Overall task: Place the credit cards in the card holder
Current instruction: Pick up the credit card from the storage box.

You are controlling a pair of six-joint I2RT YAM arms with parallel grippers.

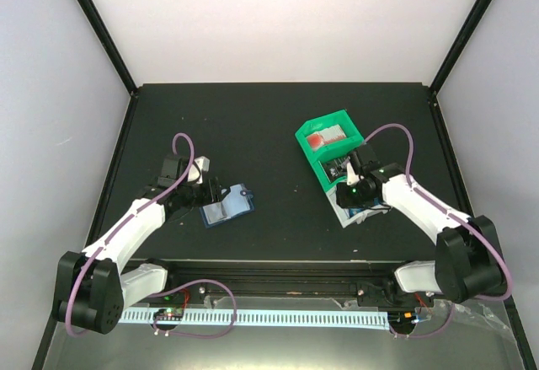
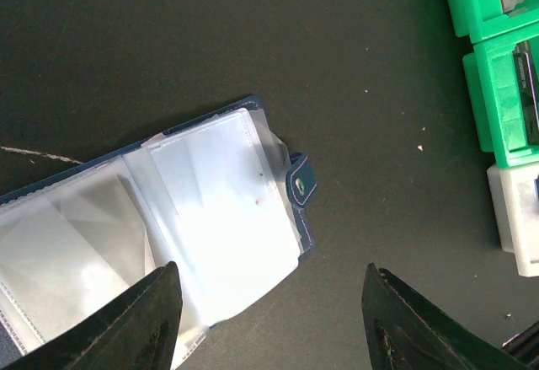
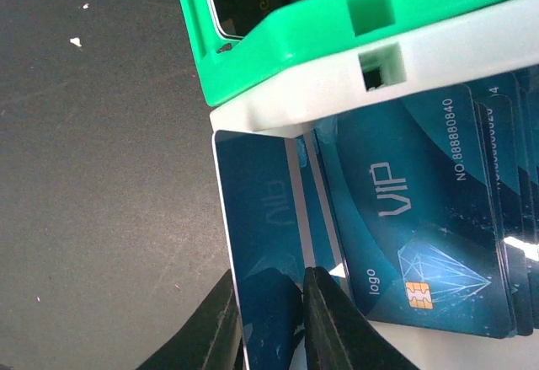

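The card holder (image 1: 227, 204) lies open on the black table, its clear plastic sleeves (image 2: 210, 210) facing up and its snap tab (image 2: 301, 186) to the right. My left gripper (image 2: 271, 277) hangs open over the holder's right edge, with nothing between its fingers. Several blue credit cards (image 3: 404, 218) marked VIP lie in a white bin (image 3: 438, 58). One credit card (image 3: 261, 210) leans up at the bin's left wall. My right gripper (image 3: 268, 281) has closed in on either side of this card. In the top view the right gripper (image 1: 347, 191) is at that bin's left edge.
A green compartment bin (image 1: 324, 134) joins the white bin on its far side and holds other cards; the same green bin (image 2: 497, 75) shows at the right of the left wrist view. Black frame posts stand at the table's back corners.
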